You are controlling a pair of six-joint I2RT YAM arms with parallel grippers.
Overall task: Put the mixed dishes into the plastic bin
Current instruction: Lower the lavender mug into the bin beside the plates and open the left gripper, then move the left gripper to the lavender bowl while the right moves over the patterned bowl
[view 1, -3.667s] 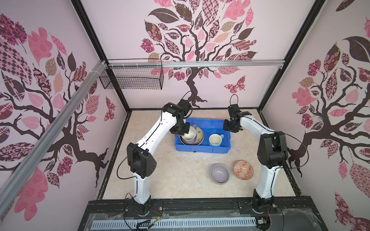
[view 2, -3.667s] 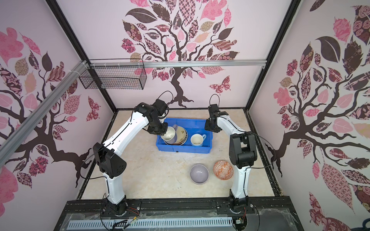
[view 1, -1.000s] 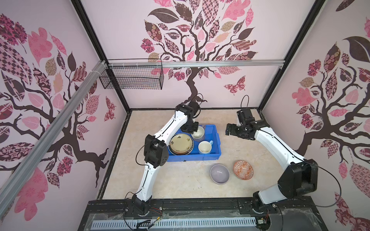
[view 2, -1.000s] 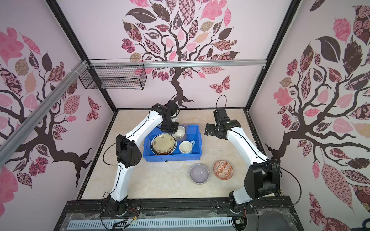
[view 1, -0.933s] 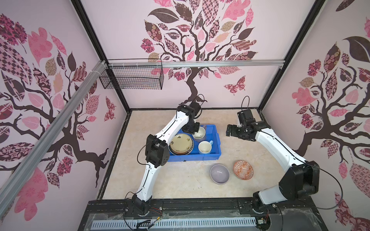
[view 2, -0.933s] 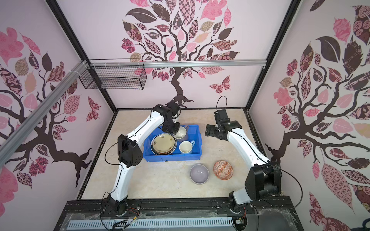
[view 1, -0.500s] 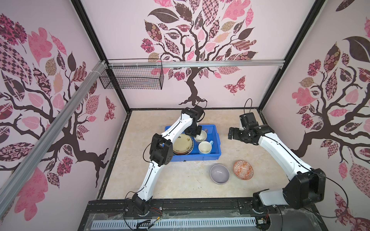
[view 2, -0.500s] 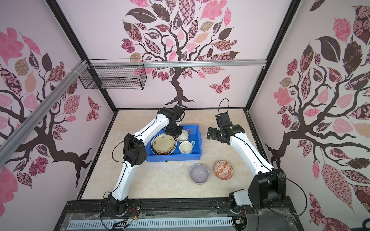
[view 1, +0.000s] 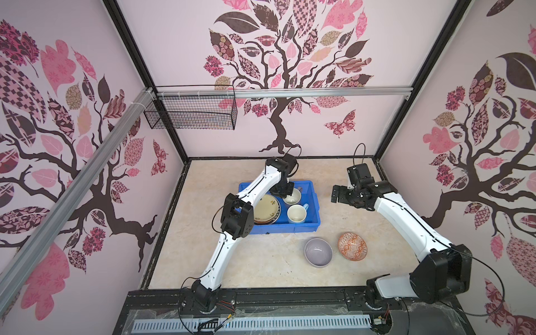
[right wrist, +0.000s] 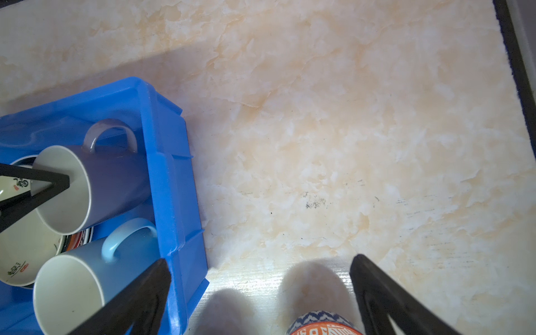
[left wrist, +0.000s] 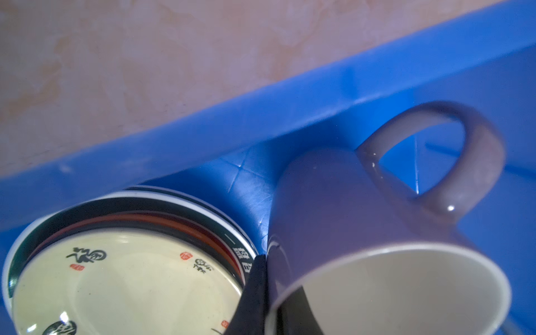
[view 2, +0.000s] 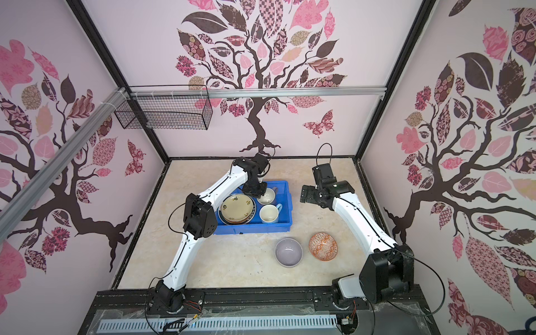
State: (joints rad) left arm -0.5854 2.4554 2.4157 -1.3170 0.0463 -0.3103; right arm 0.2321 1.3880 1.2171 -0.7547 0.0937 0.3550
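Surface: a beige marble-look table (view 1: 261, 269) fills the lower middle of both top views inside a black frame (view 1: 290, 293). Faint dark scuffs (right wrist: 314, 203) show near the centre of the right wrist view.
Room: 3 pale pink walls (view 1: 377, 43) carry brown-and-pink tree prints. A wire basket (view 1: 191, 116) hangs from an aluminium rail (view 1: 319, 92), upper left of centre.
Bin: the plastic bin (view 1: 290, 228) stands on the table at the centre of both top views (view 2: 261, 227).
In the bin: a stack of plates (view 1: 265, 207), cream one on top, fills its left part. The lavender mug (view 1: 292, 196) and the light-blue mug (view 1: 297, 214) stand in its right part, lavender higher in the frame.
On the table: the lavender bowl (view 1: 318, 251) and the patterned bowl (view 1: 352, 246) sit just beside each other, lower right of the bin and apart from it.
Left gripper: the left gripper (view 1: 285, 193) reaches into the bin. Its fingers (left wrist: 255, 290) straddle the lavender mug's wall, 1 inside the mouth and 1 between mug and plates. Whether they pinch it I cannot tell.
Right gripper: the right gripper (view 1: 336, 195) hangs right of the bin over bare table, jaws wide apart and holding nothing.
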